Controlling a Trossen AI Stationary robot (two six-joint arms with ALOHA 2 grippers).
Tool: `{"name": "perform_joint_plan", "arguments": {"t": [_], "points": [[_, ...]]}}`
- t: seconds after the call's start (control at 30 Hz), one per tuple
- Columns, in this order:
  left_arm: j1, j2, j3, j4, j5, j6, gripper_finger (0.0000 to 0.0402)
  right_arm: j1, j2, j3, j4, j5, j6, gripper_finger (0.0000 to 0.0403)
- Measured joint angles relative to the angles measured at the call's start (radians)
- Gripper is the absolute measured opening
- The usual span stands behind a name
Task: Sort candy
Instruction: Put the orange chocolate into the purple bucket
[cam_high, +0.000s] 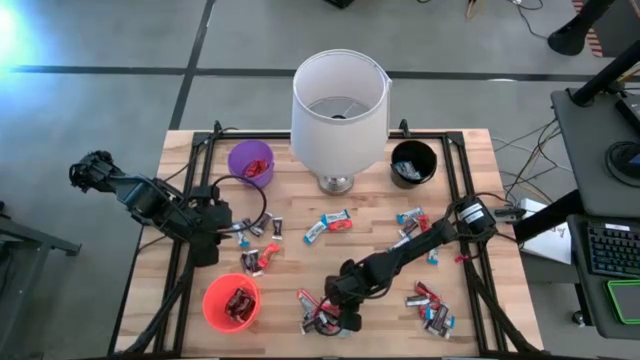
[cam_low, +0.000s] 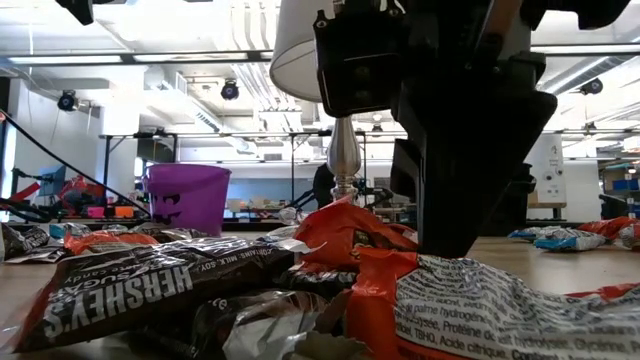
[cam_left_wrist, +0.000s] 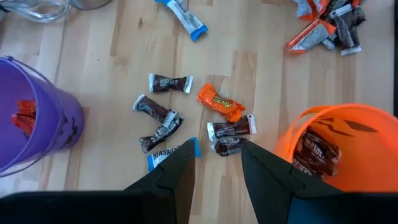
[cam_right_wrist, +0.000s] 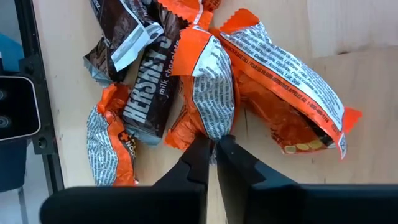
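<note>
Wrapped candy bars in orange-red, dark brown and blue-white lie scattered over the wooden table (cam_high: 300, 190). My right gripper (cam_right_wrist: 214, 144) stands low at the near pile (cam_high: 318, 312) and is shut on an orange-wrapped candy (cam_right_wrist: 208, 93); it also shows in the high view (cam_high: 338, 300). Brown Hershey's bars (cam_right_wrist: 146, 93) and another orange bar (cam_right_wrist: 280, 93) lie beside it. My left gripper (cam_left_wrist: 214, 152) is open and empty above the dark brown bars (cam_left_wrist: 230, 130) and a blue-white bar (cam_left_wrist: 168, 157), between the purple cup (cam_high: 250, 163) and the red cup (cam_high: 232, 302). My right gripper pinches the orange candy's crimped wrapper end (cam_right_wrist: 210, 132) between its two fingertips. The fingers come from above, slanting down into the pile. The rest of the candy lies on the table among the other bars.
A white-shaded lamp (cam_high: 340, 110) stands at the table's far middle. The black cup (cam_high: 413, 163) is at the far right. More candy lies at the centre (cam_high: 328, 225) and the near right (cam_high: 432, 305). A black frame (cam_high: 455, 190) runs around the table's edges.
</note>
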Motion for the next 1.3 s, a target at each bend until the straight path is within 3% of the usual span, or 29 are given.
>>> {"name": "perform_joint_plan", "arguments": {"t": [0.5,0.83,1.3], "points": [[0.000,0.000,0.000,-0.006,0.000,-0.001,0.0113,0.000,-0.049,-0.006,-0.011,-0.083,-0.032,0.0008],[0.000,0.000,0.000,-0.001,0.010,-0.005,0.0113,0.000,-0.094,-0.005,-0.015,-0.083,-0.057,0.0008],[0.000,-0.001,0.000,-0.006,0.010,0.003,0.0113,-0.002,-0.028,-0.040,0.015,-0.139,-0.080,0.0008]]}}
